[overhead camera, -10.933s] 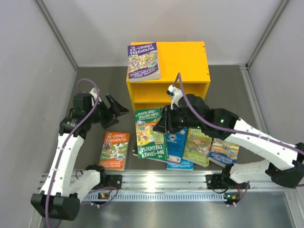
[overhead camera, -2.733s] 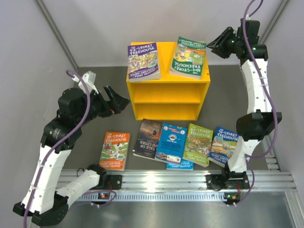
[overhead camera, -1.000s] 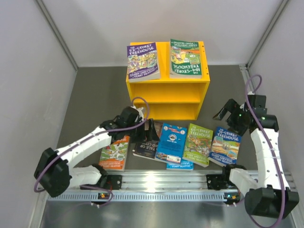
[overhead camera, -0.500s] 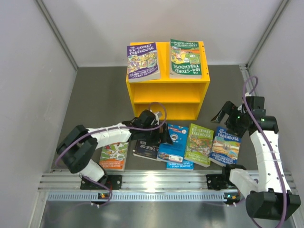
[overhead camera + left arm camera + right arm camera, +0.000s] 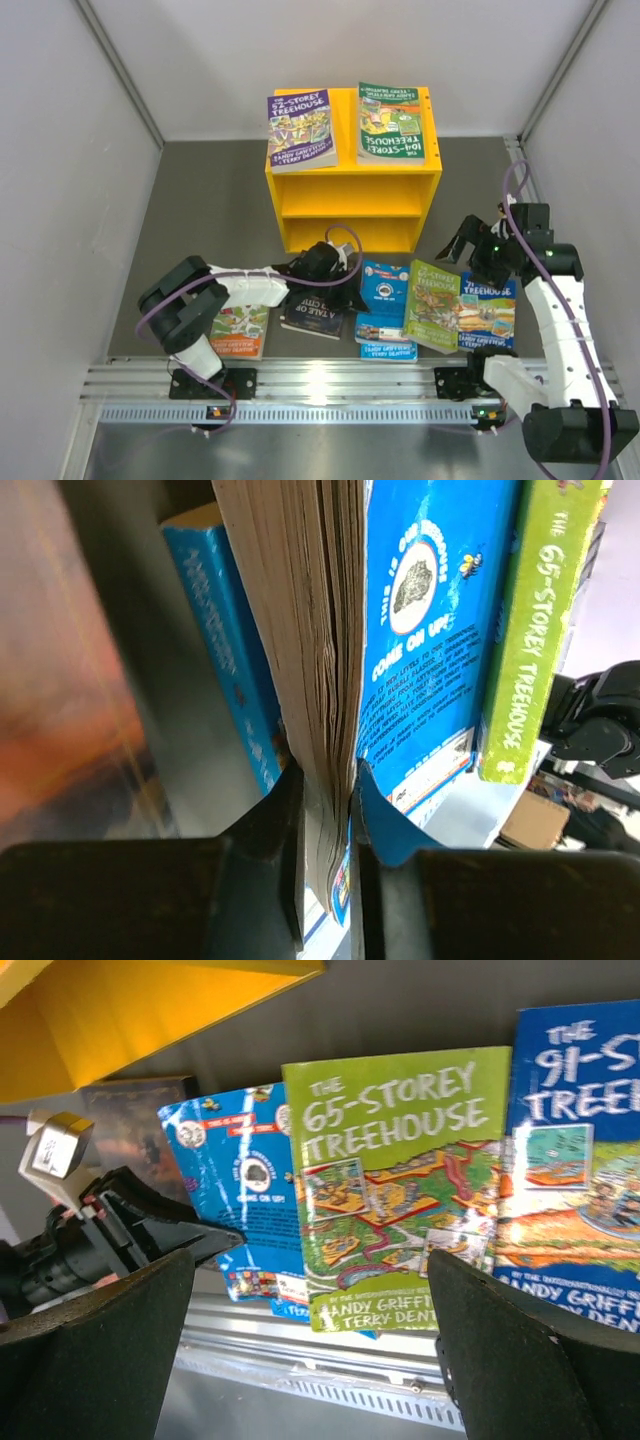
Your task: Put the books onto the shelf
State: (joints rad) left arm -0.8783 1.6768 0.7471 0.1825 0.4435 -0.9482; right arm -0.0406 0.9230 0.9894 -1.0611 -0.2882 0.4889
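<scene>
While two books [image 5: 302, 131] top the shelf [image 5: 352, 178], roughly six lie nearby.

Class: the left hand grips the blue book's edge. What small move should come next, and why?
Probably lift the left hand slightly: it is shut on the blue book's edge, and the green book overlaps that book, so it must come clear before heading to the yellow shelf.

We see the left arm [image 5: 245, 283] and the right arm [image 5: 565, 310], each built of white tubular links joined by rounded black joints. A purple cable [image 5: 345, 240] loops loose along each, and a small green light [image 5: 492, 234] glows on the right one. Our wrist views show broad, matt black fingers [image 5: 265, 865].
</scene>
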